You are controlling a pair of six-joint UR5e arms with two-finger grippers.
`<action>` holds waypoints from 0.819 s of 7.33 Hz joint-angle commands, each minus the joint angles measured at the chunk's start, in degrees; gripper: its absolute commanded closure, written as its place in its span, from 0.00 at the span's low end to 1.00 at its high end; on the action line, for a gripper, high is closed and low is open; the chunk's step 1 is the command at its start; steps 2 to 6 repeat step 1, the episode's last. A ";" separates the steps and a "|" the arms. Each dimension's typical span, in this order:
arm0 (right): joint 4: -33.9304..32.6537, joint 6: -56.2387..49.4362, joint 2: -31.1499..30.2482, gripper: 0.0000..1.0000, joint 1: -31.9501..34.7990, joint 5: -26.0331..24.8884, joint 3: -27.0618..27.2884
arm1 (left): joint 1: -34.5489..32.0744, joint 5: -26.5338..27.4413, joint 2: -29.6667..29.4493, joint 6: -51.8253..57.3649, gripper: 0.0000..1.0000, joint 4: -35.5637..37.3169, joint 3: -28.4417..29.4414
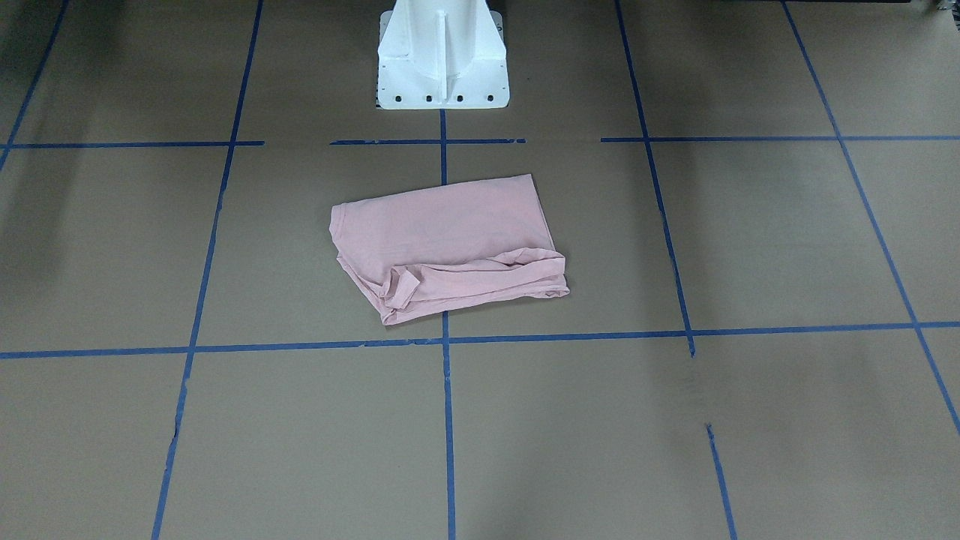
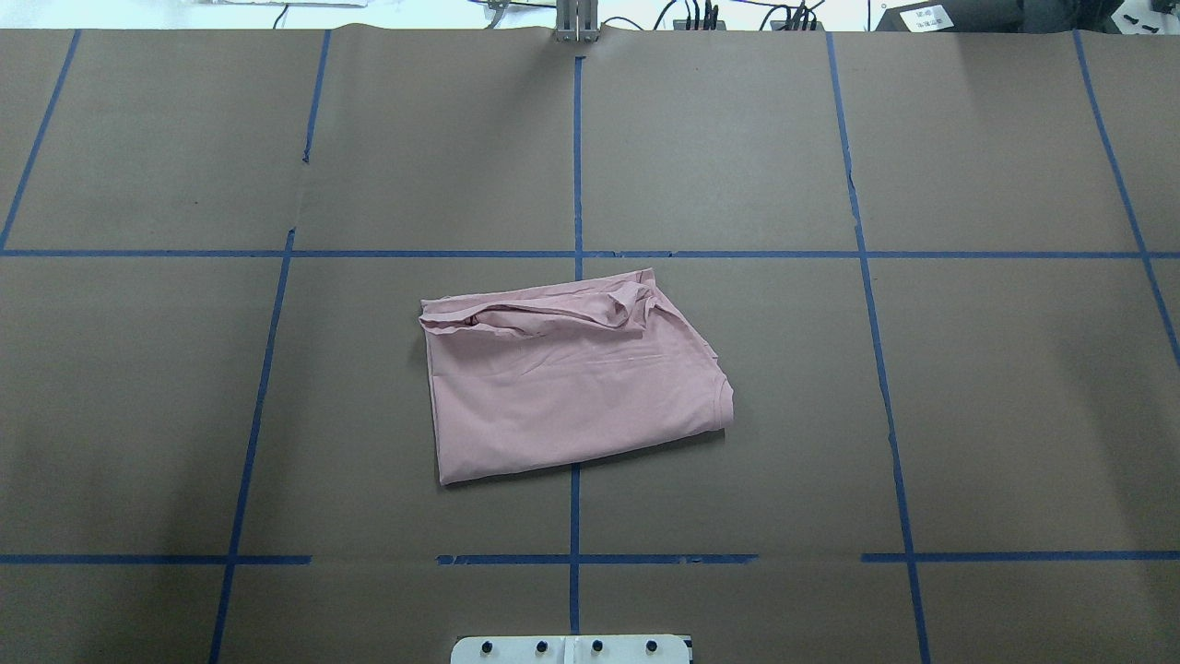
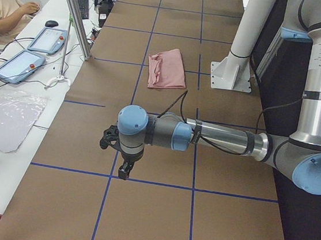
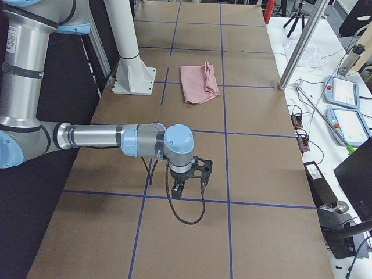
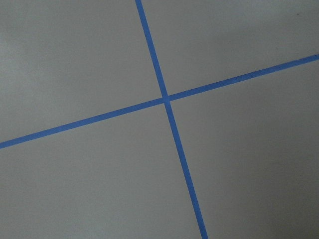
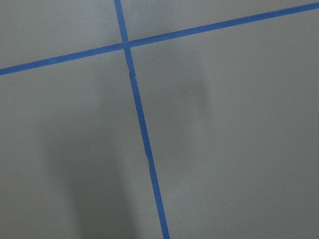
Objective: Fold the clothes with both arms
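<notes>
The clothes are one pale pink T-shirt (image 1: 446, 240) (image 2: 572, 387), folded into a rough rectangle in the middle of the brown table, with a bunched, wrinkled edge on the side away from the robot. Its print is hidden. It also shows small in the side views (image 3: 166, 68) (image 4: 199, 82). Both arms are far from it, out toward the table's ends. The left gripper (image 3: 123, 171) points down over a blue tape line. The right gripper (image 4: 181, 187) hangs well above the paper. For both I cannot tell whether they are open or shut. The wrist views show only paper and tape.
The white pedestal base (image 1: 442, 60) (image 2: 572, 650) stands just behind the shirt. A person (image 3: 5, 9) sits at a side bench with tablets (image 3: 48, 40). Metal posts (image 3: 74, 12) (image 4: 299, 46) rise at the table's far edge. Teach pendants (image 4: 343, 93) lie beside the table.
</notes>
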 commanded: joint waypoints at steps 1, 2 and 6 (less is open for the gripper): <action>-0.01 0.00 0.00 0.00 0.00 -0.16 -0.10 | 0.00 -0.07 0.00 0.00 0.00 0.00 0.00; -0.01 0.00 0.00 0.00 0.00 -0.16 -0.10 | 0.00 -0.07 0.00 0.00 0.00 0.00 0.00; -0.01 0.00 0.00 0.00 0.00 -0.16 -0.10 | 0.00 -0.07 0.00 0.00 0.00 0.00 0.00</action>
